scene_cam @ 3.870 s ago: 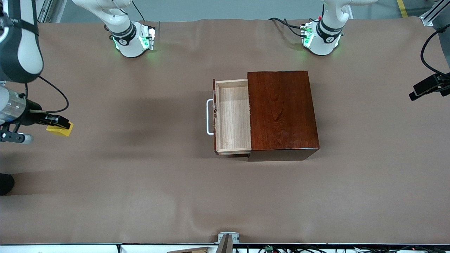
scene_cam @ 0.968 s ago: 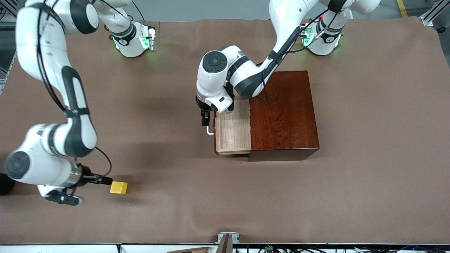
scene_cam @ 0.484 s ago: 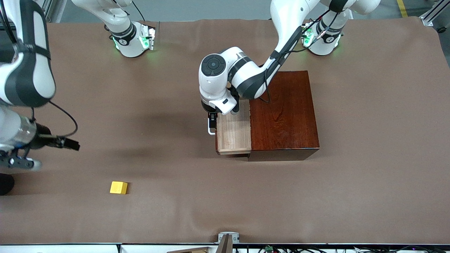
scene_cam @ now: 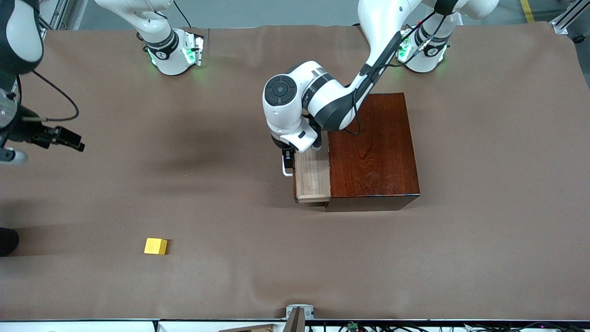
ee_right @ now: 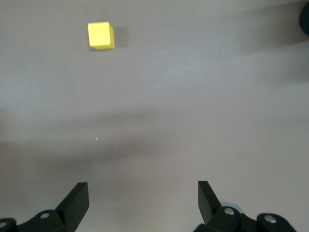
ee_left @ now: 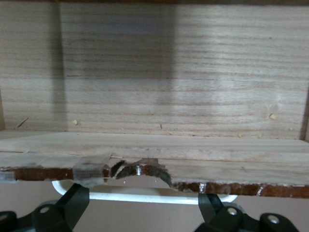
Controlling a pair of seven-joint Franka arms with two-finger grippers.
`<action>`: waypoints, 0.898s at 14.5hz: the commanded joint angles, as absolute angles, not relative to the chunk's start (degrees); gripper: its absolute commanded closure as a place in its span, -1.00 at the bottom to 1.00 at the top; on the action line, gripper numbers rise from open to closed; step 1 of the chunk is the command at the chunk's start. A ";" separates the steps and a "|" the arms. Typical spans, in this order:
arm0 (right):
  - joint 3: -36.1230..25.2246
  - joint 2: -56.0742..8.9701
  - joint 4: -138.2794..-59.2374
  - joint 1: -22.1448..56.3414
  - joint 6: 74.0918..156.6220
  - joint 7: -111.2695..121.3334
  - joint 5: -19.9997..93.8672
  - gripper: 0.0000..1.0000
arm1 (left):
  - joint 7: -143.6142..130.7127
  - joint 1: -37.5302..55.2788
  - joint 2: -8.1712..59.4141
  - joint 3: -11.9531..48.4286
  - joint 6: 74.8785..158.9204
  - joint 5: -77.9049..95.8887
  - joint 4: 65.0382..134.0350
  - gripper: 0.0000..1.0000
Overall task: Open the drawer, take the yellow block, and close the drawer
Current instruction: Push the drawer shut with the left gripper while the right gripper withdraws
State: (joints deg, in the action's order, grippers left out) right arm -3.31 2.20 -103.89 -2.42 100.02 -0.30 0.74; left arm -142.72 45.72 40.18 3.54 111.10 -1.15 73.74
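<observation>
Yellow block (scene_cam: 156,246) alone on cloth, drawer (scene_cam: 313,177) part-open.

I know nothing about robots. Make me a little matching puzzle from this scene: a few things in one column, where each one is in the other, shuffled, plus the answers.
Things:
1. yellow block
2. left gripper
3. right gripper
4. drawer

Places or states:
A. at the white handle
B. partly out of the dark wooden box
C. open, over bare table toward the right arm's end
D. alone on the table, nearer the front camera than the box

Pairs: 1-D, 2-A, 3-C, 4-B
</observation>
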 commanded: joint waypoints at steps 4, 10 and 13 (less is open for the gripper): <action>-2.02 6.68 -103.11 -1.41 93.70 -0.18 0.44 -1.00 | -143.88 44.82 38.76 -1.67 101.96 -5.44 75.94 -1.00; -2.20 2.82 -97.30 -1.05 94.39 -0.18 0.62 -1.00 | -145.55 44.91 38.59 -1.67 98.88 -8.88 75.59 -1.00; -2.29 1.85 -95.72 -1.67 94.31 -0.18 0.70 -1.00 | -144.85 45.18 37.88 -1.76 98.88 -8.79 74.10 -1.00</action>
